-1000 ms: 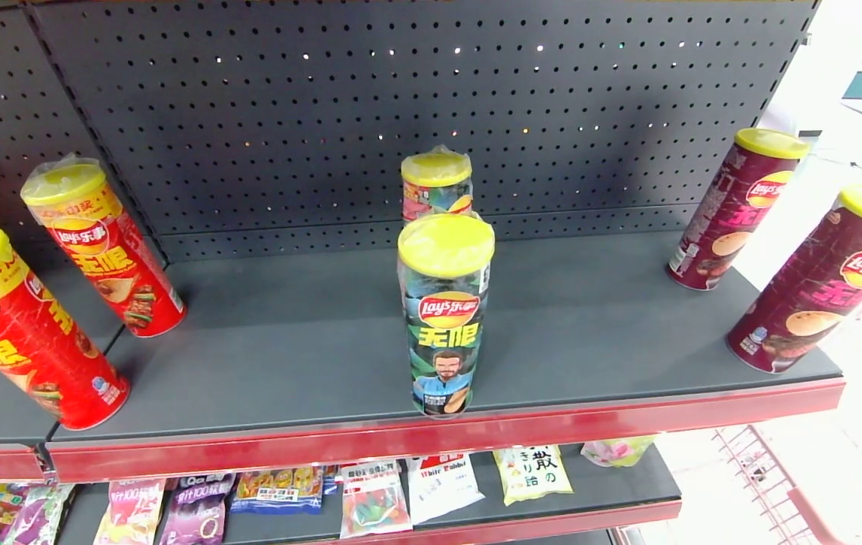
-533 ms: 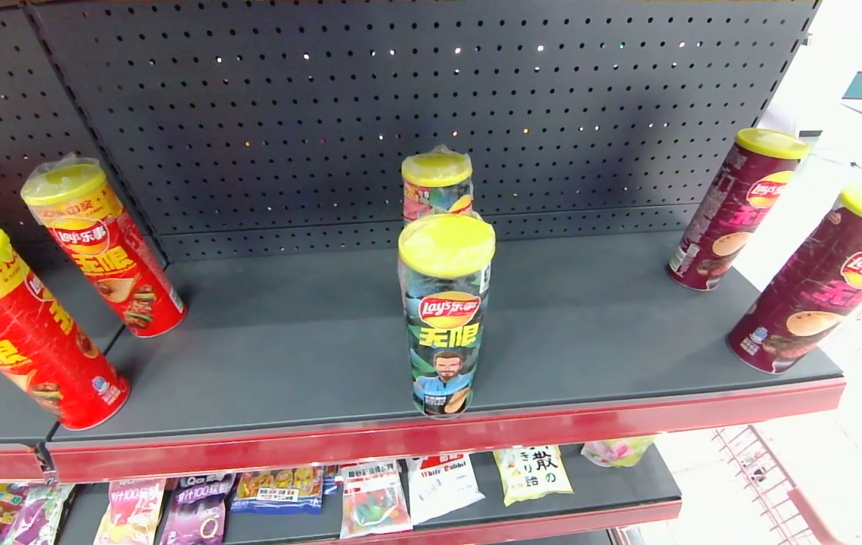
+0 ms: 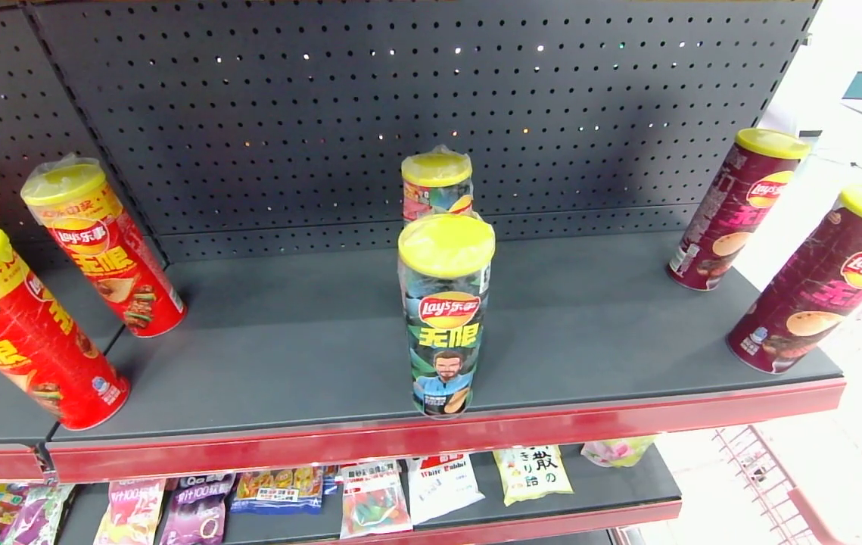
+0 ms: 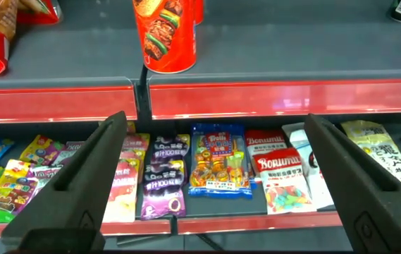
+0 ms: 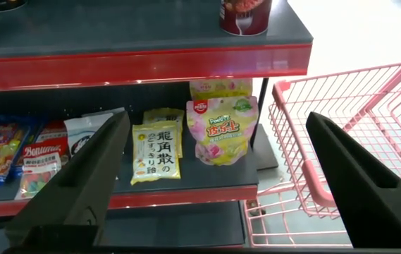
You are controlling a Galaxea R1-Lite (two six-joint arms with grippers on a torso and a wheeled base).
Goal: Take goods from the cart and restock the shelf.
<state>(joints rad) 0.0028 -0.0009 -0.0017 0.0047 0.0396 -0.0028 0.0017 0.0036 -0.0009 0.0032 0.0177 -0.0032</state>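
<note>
While the head view shows chip cans on the shelf at mid-frame, the right wrist view shows the pink cart beside it. Left claw and right claw both gape wide, empty.

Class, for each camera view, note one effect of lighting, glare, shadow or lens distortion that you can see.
Head view: the red can and maroon can at the sides lean outward while the middle can stands straight, a wide-lens effect; the room at right is washed out white. Left wrist view: pale sheen along the red shelf edge. Right wrist view: floor behind the pink cart glares white.
</note>
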